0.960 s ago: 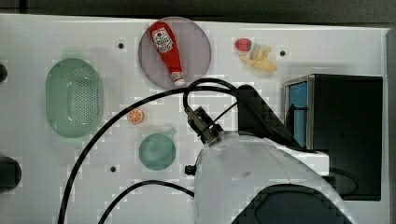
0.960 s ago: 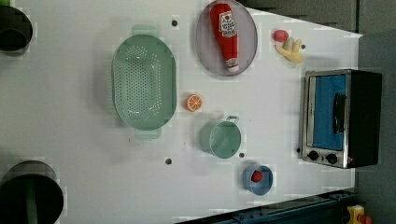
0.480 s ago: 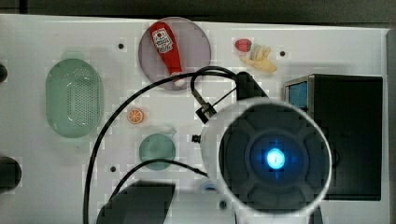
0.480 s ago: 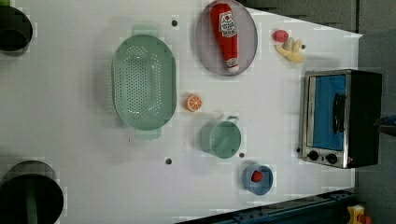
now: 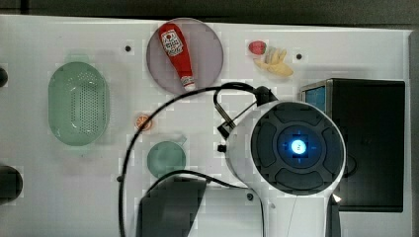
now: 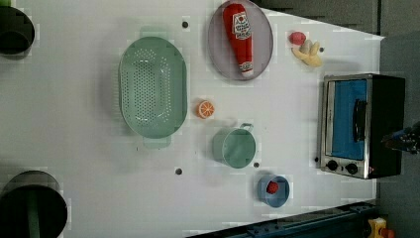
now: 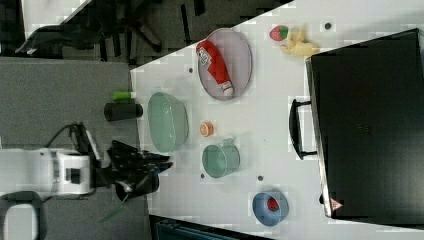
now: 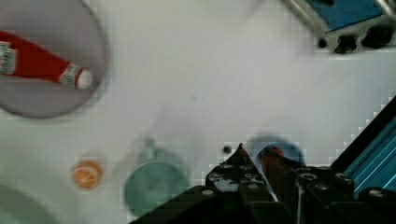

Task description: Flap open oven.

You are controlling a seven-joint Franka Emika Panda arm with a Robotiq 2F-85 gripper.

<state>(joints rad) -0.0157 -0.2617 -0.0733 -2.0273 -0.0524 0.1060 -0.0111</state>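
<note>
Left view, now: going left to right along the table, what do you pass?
Green colander → orange slice → green mug → blue bowl → oven.

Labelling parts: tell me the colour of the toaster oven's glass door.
Blue-tinted glass door, set in a silver frame; clearest in the left view.

One oven (image 6: 361, 124), one colander (image 6: 153, 88), one ketchup bottle (image 6: 239, 34) – one bowl (image 6: 235, 147).

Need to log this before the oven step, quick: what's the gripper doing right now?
Gripper: fingers nearly together, closed on nothing, high above the table.
</note>
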